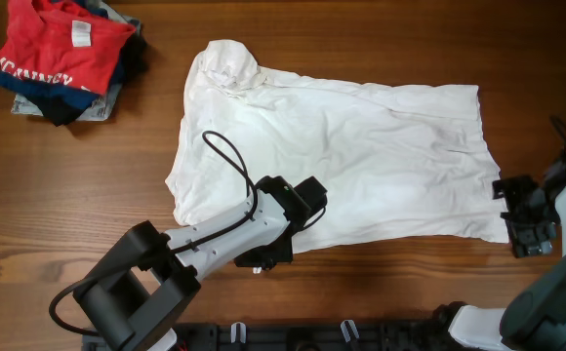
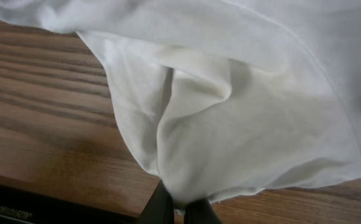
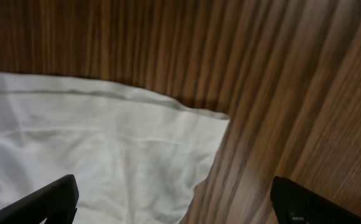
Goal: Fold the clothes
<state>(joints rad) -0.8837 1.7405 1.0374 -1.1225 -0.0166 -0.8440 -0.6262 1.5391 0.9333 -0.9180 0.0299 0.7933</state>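
While the white shirt (image 1: pixel 361 156) lies spread across the counter (image 1: pixel 59 205), the left gripper (image 2: pixel 179 210) pinches its near hem.
Right gripper (image 3: pixel 174 202) gapes empty beside a hem corner. Cloth looks thin, limp, light: take it at hems and corners. Red top's (image 1: pixel 59 49) white lettering is too crumpled to read.

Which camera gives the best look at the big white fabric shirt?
The overhead view: the whole white fabric shirt lies spread out there. Left wrist shows only a bunched edge at the left pincer; right wrist shows one corner.
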